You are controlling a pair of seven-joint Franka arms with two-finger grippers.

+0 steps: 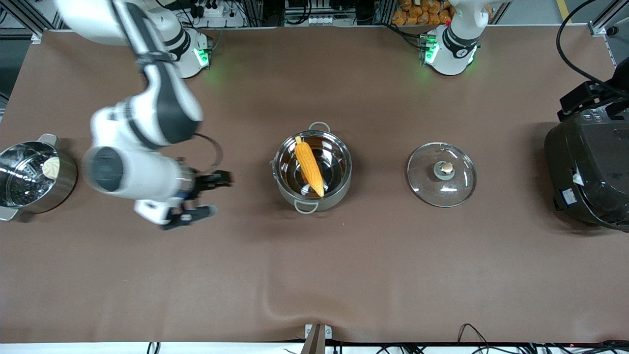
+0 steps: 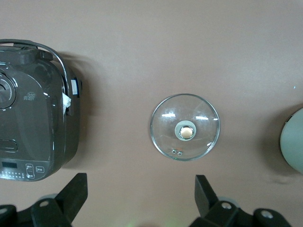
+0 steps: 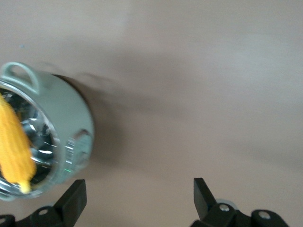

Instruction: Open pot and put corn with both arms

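Corn (image 1: pixel 309 166) lay slantwise inside the open pot (image 1: pixel 339 189) at the middle of the table, so both steps of the task were judged done and only the drawing back of the arms was thought to be left. Going from the right arm's end of the table, a steamer pot (image 1: pixel 64 189) with a white bun was seen, then the right gripper (image 1: pixel 205 195) with its fingers spread and nothing between them, over bare table beside the pot. After the pot, the glass lid (image 1: pixel 441 174) was found flat on the table, knob up. The left gripper (image 2: pixel 141 201) was shown with jaws apart and empty, high over the lid, near the black rice cooker (image 1: pixel 589 172). For the next move, little more than a clear retreat was judged to be called for.
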